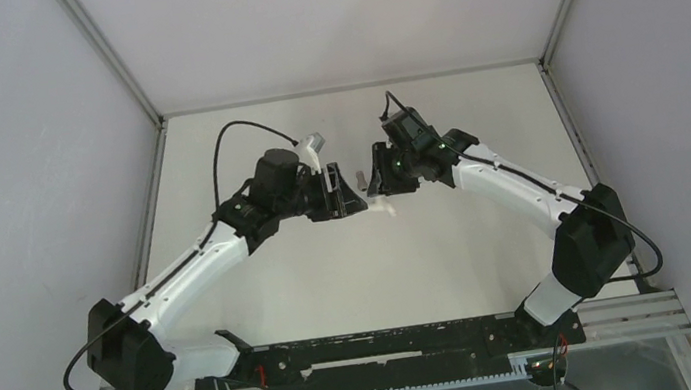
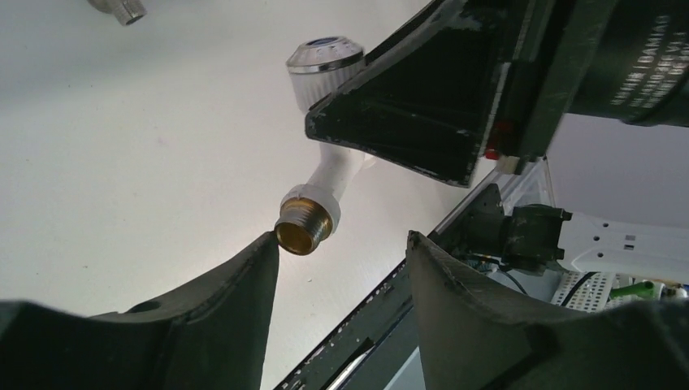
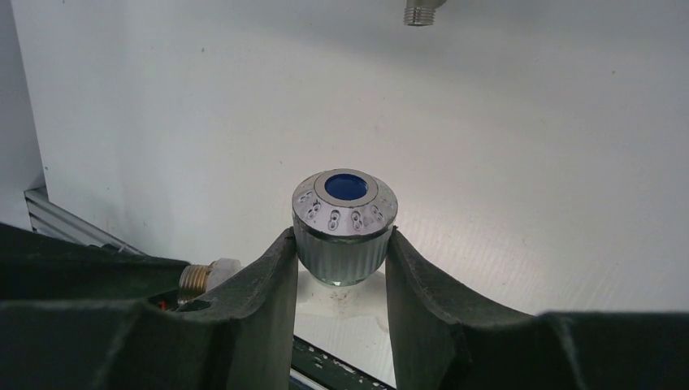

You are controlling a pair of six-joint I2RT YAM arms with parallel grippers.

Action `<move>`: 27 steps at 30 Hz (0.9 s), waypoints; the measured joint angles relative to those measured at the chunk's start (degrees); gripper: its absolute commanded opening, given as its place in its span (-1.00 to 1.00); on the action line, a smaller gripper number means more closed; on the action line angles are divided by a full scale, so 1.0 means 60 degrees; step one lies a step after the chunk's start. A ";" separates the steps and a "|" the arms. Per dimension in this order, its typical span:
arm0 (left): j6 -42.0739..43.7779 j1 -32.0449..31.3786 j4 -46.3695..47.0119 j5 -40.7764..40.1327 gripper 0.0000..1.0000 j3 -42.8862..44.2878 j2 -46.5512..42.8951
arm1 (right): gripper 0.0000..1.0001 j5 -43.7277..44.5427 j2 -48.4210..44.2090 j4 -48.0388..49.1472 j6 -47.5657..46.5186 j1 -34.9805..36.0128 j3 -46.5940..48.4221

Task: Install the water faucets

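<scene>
**Top external view.** Both arms are extended inward over the white table [image 1: 363,283]. The left gripper [image 1: 352,197] and the right gripper [image 1: 380,180] are brought tip to tip near the table's middle. The white tap piece [image 1: 382,207] is seen as a small pale shape at the tip of the right gripper. The jaw positions cannot be told from this view.

**Left wrist view.** The two fingers of the left gripper are set apart and nothing is clamped between them. The white tap piece is held clear of the table, gripped from the upper right by the right gripper at its chrome knob [image 2: 325,57]. Its brass threaded end [image 2: 303,233] is pointed toward the camera. That end is located just beside the tip of the finger on the left of the view, and contact cannot be confirmed. The grey metal fitting [image 2: 122,10] is cut off by the top edge, well apart from both grippers.

**Right wrist view.** The right gripper is closed on the ribbed chrome knob, which carries a blue cap, and one finger is pressed against each side. The brass threaded end is visible low on the left, beyond the finger. Only a threaded end of the grey metal fitting is shown at the top edge, against the table.
</scene>
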 measured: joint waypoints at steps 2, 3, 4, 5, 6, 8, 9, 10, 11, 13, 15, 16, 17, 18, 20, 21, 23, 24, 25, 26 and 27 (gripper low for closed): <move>-0.0018 0.0000 0.0175 0.0098 0.25 -0.0066 0.0178 | -1.00 0.0007 -0.0036 -0.0018 -0.0015 0.0025 0.0000; -0.0025 0.0004 0.0248 0.0127 0.25 -0.0127 0.0248 | -1.00 0.0025 -0.0066 -0.0047 -0.0022 0.0025 -0.0015; -0.0033 0.0018 0.0288 0.0168 0.24 -0.0186 0.0299 | -1.00 0.0022 -0.0106 -0.0087 -0.0025 0.0022 -0.0040; -0.0051 0.0022 0.0335 0.0208 0.23 -0.0233 0.0339 | -1.00 0.0015 -0.0146 -0.0131 -0.0036 0.0022 -0.0058; -0.0076 0.0022 0.0372 0.0251 0.22 -0.0280 0.0379 | -1.00 0.0015 -0.0186 -0.0160 -0.0047 0.0022 -0.0076; -0.0117 0.0033 0.0430 0.0339 0.20 -0.0339 0.0463 | -1.00 -0.0011 -0.0266 -0.0255 -0.0058 0.0025 -0.0091; -0.0164 0.0051 0.0488 0.0404 0.20 -0.0372 0.0506 | -1.00 -0.0011 -0.0306 -0.0280 -0.0076 0.0022 -0.0091; -0.0189 0.0076 0.0546 0.0477 0.20 -0.0412 0.0543 | -1.00 -0.0015 -0.0350 -0.0302 -0.0087 0.0022 -0.0091; -0.0244 0.0106 0.0594 0.0528 0.20 -0.0459 0.0590 | -1.00 -0.0025 -0.0382 -0.0321 -0.0091 0.0025 -0.0091; -0.0291 0.0160 0.0736 0.0597 0.20 -0.0550 0.0637 | -1.00 -0.0055 -0.0441 -0.0328 -0.0091 0.0033 -0.0091; -0.0419 0.0244 0.0900 0.0685 0.21 -0.0685 0.0637 | -1.00 -0.0062 -0.0470 -0.0328 -0.0098 0.0036 -0.0091; -0.0444 0.0295 0.0962 0.0729 0.22 -0.0747 0.0634 | -1.00 -0.0062 -0.0470 -0.0324 -0.0109 0.0036 -0.0091; -0.0488 0.0346 0.0980 0.0739 0.23 -0.0783 0.0630 | -1.00 -0.0058 -0.0470 -0.0317 -0.0113 0.0036 -0.0102; -0.0495 0.0382 0.0980 0.0747 0.25 -0.0805 0.0623 | -1.00 -0.0055 -0.0470 -0.0313 -0.0113 0.0036 -0.0120; -0.0495 0.0477 0.0976 0.0754 0.34 -0.0860 0.0532 | -1.00 -0.0051 -0.0474 -0.0313 -0.0117 0.0036 -0.0189; -0.0495 0.0521 0.0976 0.0758 0.42 -0.0892 0.0444 | -1.00 -0.0040 -0.0474 -0.0310 -0.0117 0.0036 -0.0240; -0.0492 0.0594 0.0962 0.0769 0.57 -0.0925 0.0259 | -1.00 -0.0018 -0.0484 -0.0313 -0.0120 0.0036 -0.0342; -0.0488 0.0619 0.0947 0.0772 0.64 -0.0925 0.0157 | -1.00 -0.0015 -0.0488 -0.0321 -0.0117 0.0036 -0.0382; -0.0481 0.0645 0.0943 0.0798 0.68 -0.0925 0.0058 | -1.00 -0.0015 -0.0503 -0.0317 -0.0120 0.0033 -0.0433; -0.0466 0.0663 0.0940 0.0827 0.71 -0.0925 -0.0018 | -1.00 -0.0015 -0.0521 -0.0313 -0.0117 0.0033 -0.0474; -0.0484 0.0692 0.0936 0.0892 0.74 -0.0933 -0.0124 | -1.00 -0.0018 -0.0554 -0.0302 -0.0117 0.0029 -0.0521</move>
